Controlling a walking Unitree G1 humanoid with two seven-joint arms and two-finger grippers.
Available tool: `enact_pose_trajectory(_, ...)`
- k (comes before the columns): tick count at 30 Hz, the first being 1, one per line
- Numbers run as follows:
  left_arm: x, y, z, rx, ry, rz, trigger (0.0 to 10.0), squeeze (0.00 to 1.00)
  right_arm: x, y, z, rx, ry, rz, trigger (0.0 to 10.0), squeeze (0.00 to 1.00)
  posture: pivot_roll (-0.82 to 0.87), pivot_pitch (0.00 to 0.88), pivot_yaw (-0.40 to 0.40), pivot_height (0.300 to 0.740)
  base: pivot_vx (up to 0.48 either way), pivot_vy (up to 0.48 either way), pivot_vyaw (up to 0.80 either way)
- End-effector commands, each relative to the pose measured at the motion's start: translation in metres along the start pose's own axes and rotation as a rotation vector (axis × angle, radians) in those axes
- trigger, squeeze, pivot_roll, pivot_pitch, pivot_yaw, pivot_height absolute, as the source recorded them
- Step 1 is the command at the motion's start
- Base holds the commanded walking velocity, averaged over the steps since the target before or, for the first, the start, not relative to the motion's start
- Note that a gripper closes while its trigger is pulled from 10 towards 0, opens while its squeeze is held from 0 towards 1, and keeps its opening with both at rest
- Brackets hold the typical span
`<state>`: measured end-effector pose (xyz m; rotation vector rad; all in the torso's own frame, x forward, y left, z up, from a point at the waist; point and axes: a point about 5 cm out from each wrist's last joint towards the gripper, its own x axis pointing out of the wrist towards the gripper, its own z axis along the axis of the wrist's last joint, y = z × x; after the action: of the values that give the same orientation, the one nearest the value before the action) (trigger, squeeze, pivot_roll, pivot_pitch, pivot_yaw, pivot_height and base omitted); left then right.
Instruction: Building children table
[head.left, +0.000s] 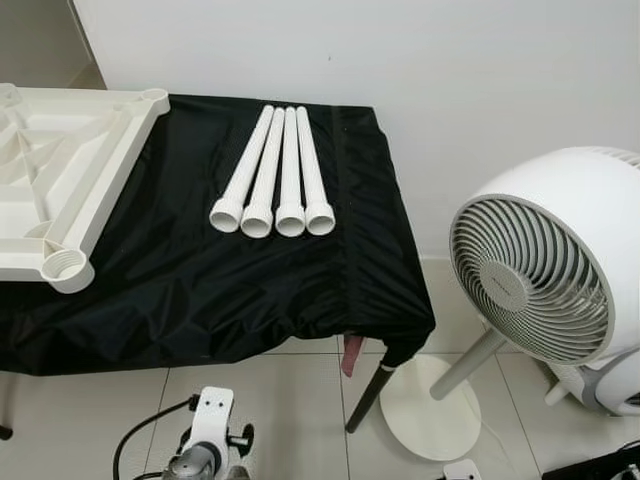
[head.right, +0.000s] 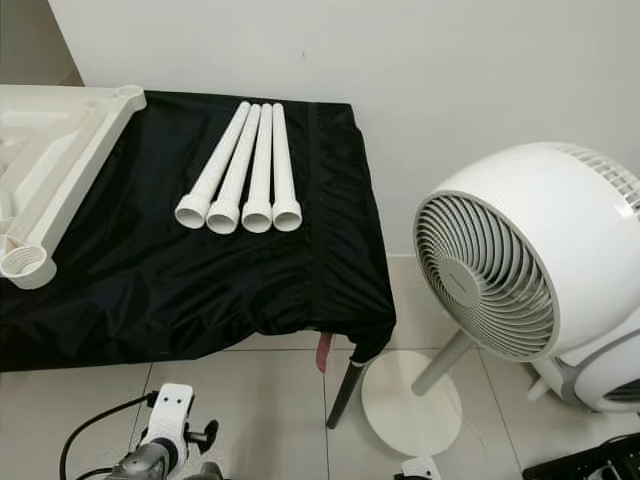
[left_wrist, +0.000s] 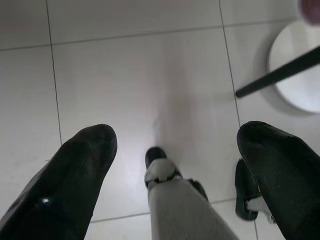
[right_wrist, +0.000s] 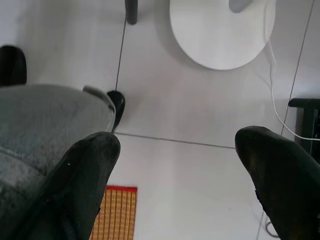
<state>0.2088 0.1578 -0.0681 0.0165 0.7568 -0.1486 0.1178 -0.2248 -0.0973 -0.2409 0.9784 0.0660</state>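
Both pincers, left gripper (left_wrist: 175, 145) and right gripper (right_wrist: 177, 150), hang open above floor tiles (left_wrist: 140, 75); four table legs (head.left: 272, 175) (white tubes) lie ahead on black cloth (head.left: 180, 280), beside the upturned tabletop (head.left: 60, 170).

four white table legs (head.left: 273, 175) side by side on black-covered table (head.left: 180, 280), upturned tabletop (head.left: 60, 170) left, white fan (head.left: 545, 270) right

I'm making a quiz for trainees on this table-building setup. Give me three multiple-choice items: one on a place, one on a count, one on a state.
1. Where is the fan?
A. right of the table
B. on the table
C. left of the table

2. How many white tubes lie on the black cloth?
A. two
B. four
C. six

3. How are the left pincer and right pincer?
A. both open, holding nothing
B. both gripping tubes
C. one holding the tabletop

Key: 1 A, it stands on the floor there; 2 B, four side by side; 3 A, fingers spread over bare floor.
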Motion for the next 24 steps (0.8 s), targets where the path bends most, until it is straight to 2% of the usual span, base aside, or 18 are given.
enact_pose_trajectory(1, -0.001, 0.0, -0.004, -0.019, 0.008, 0.007, 10.0, 0.0, -0.002, 0.002, -0.005, 0.029, -0.004, 0.007, 10.0, 0.0, 0.12, 0.0, -0.031, 0.74, 0.0, 0.0, 0.0)
enact_pose_trajectory(4, -0.003, 0.0, -0.008, -0.014, 0.017, 0.01, 10.0, 0.0, -0.003, 0.003, -0.007, 0.059, -0.017, 0.01, 10.0, 0.0, 0.11, 0.002, -0.03, 0.74, 0.0, 0.0, 0.0)
enact_pose_trajectory(10, -0.004, -0.002, -0.012, 0.017, 0.017, -0.012, 10.0, 0.0, -0.005, 0.002, -0.009, 0.058, -0.024, 0.003, 10.0, 0.0, 0.1, 0.036, -0.029, 0.74, 0.0, 0.0, 0.0)
enact_pose_trajectory(19, -0.008, 0.007, -0.02, 0.059, 0.04, 0.023, 10.0, 0.0, -0.007, 0.001, -0.01, 0.117, -0.067, -0.025, 10.0, 0.0, 0.08, 0.075, -0.02, 0.74, 0.0, 0.0, 0.0)
enact_pose_trajectory(21, -0.009, 0.01, -0.019, 0.053, 0.03, 0.033, 10.0, 0.0, 0.014, 0.0, 0.085, 0.114, -0.324, -0.024, 10.0, 0.0, 0.07, 0.084, -0.01, 0.74, 0.0, 0.0, 0.0)
enact_pose_trajectory(22, -0.009, 0.01, -0.019, 0.053, 0.03, 0.033, 10.0, 0.0, 0.014, 0.0, 0.085, 0.114, -0.324, -0.024, 10.0, 0.0, 0.07, 0.084, -0.01, 0.74, 0.0, 0.0, 0.0)
enact_pose_trajectory(23, -0.009, 0.012, -0.018, 0.052, 0.027, 0.038, 10.0, 0.0, 0.017, -0.001, 0.117, 0.112, -0.407, -0.027, 10.0, 0.0, 0.07, 0.085, -0.01, 0.74, 0.0, 0.0, 0.0)
enact_pose_trajectory(24, -0.009, 0.012, -0.019, 0.052, 0.032, 0.039, 10.0, 0.0, 0.017, -0.003, 0.137, 0.12, -0.46, -0.023, 10.0, 0.0, 0.07, 0.086, -0.011, 0.74, 0.0, 0.0, 0.0)
